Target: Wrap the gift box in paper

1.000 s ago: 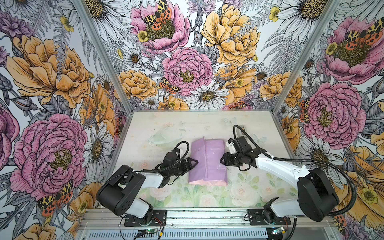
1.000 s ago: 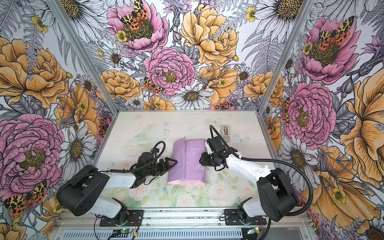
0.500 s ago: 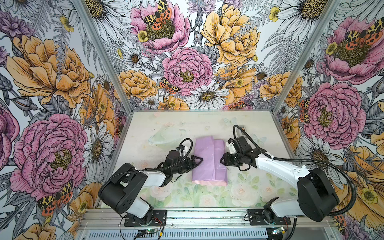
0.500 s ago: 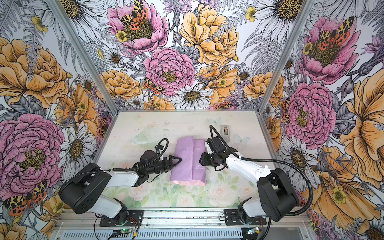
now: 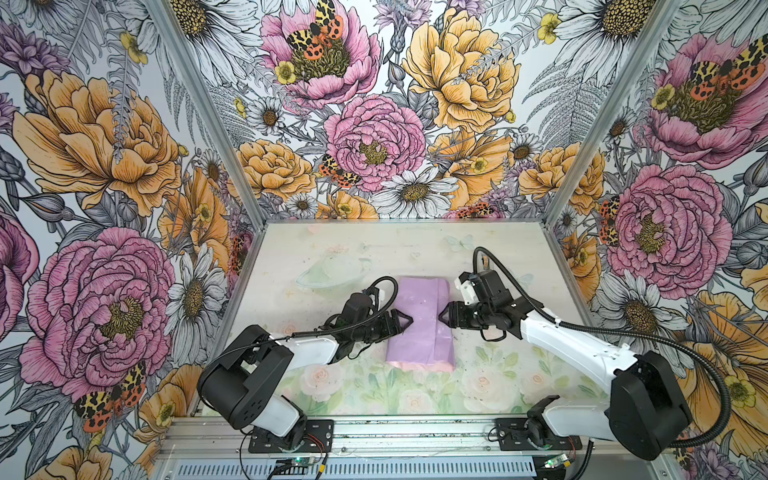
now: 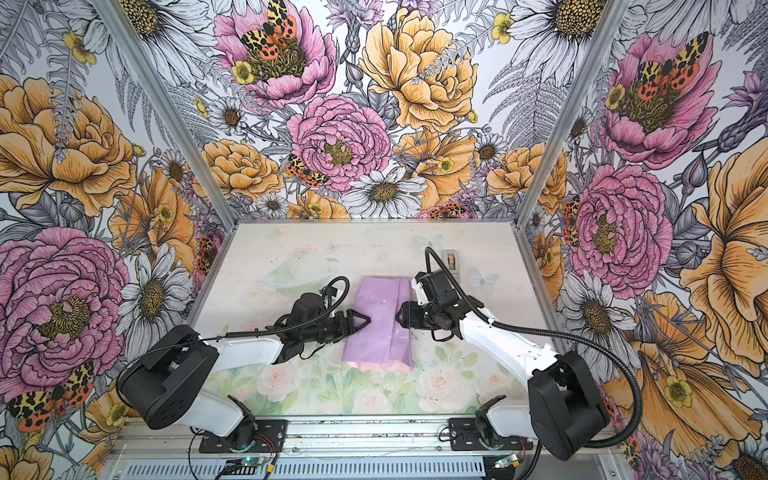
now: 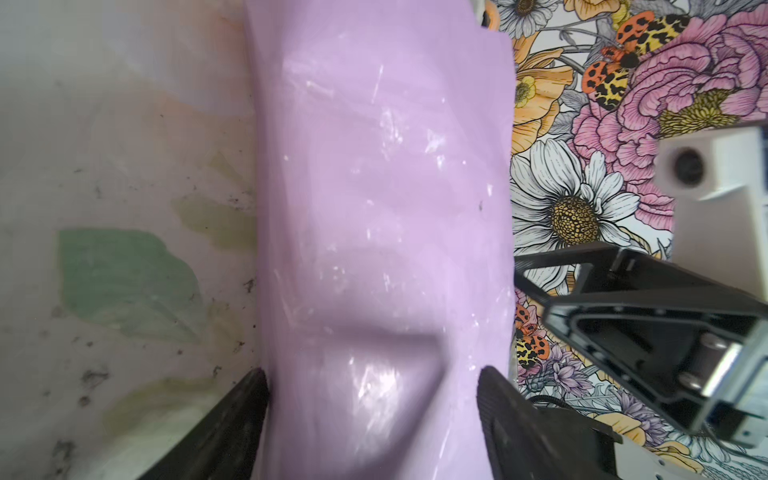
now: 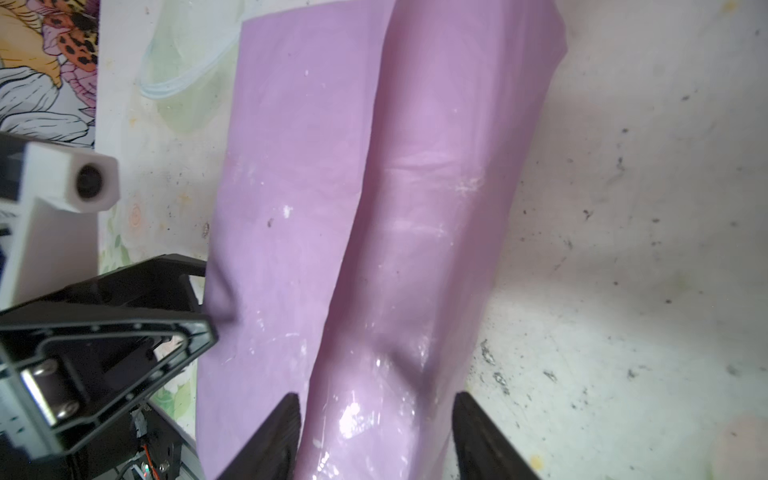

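The paper (image 5: 419, 320) lies mid-table, folded lilac side out, with its two flaps overlapping along a seam. We cannot see the gift box, and we judge that it sits under the raised hump. The left gripper (image 5: 406, 320) meets the bundle's left edge and the right gripper (image 5: 444, 316) its right edge. Both have their jaws apart, straddling the paper rather than pinching it, likely to brace the sides so the flaps lie flat. We take the tape dispenser (image 6: 451, 261), well behind the right arm, to be for sealing the seam.

Top views overlook table (image 5: 374, 249); wrist views apparently share paper (image 7: 374, 187), close.
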Controlling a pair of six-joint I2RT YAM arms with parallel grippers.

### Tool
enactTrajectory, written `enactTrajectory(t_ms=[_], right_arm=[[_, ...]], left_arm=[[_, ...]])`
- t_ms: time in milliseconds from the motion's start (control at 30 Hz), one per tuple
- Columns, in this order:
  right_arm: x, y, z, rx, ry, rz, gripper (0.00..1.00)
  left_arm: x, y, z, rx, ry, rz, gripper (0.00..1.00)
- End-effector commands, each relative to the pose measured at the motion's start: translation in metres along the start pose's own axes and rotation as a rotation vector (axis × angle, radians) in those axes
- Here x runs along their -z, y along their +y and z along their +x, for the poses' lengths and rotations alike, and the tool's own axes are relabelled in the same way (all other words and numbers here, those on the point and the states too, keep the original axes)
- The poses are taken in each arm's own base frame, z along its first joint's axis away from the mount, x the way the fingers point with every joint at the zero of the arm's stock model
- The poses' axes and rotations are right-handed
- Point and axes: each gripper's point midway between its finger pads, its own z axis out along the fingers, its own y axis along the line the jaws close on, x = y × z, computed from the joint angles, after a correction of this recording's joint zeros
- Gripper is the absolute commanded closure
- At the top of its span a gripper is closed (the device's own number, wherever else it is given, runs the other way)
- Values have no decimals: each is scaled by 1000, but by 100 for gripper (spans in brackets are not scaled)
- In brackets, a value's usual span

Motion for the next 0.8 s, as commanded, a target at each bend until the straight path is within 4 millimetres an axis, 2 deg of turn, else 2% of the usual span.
enactTrajectory(t_ms=[0, 433, 767], right_arm=[[7, 1, 2, -10, -7, -26, 32], [-11, 8, 4, -29, 65, -44, 26], [-24, 0, 12, -45, 108, -11, 26]], left_arm=[[-3, -2, -6, -24, -11, -23, 20], [-1, -18, -11, -51, -10, -65, 20], [-2, -29, -11, -37, -11, -73, 20]])
